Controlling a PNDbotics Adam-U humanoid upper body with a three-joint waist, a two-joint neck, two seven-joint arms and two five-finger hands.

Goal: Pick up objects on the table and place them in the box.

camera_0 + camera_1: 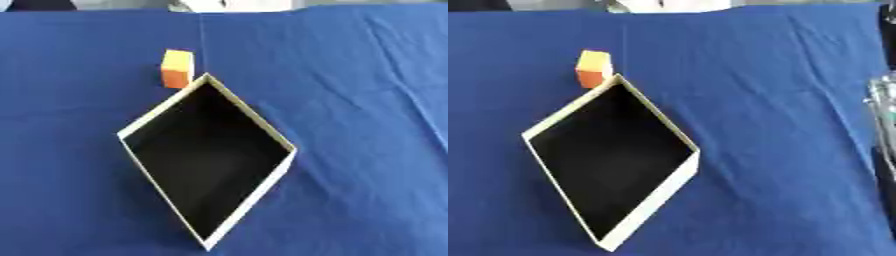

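Observation:
An open box (140, 126) with a cream rim and a black inside lies on the blue cloth, turned so that one corner points away from me. It holds nothing that I can see. A small orange block (178, 68) with a yellow top stands on the cloth just behind that far corner, touching it or nearly so. A black and silver sliver of my right arm and hand (885, 165) shows at the right edge of the right eye view, well away from the box and the block. My left hand shows in neither view.
The blue cloth (367, 100) covers the whole table and is creased on the right. Pale shapes (236, 5) lie beyond the table's far edge.

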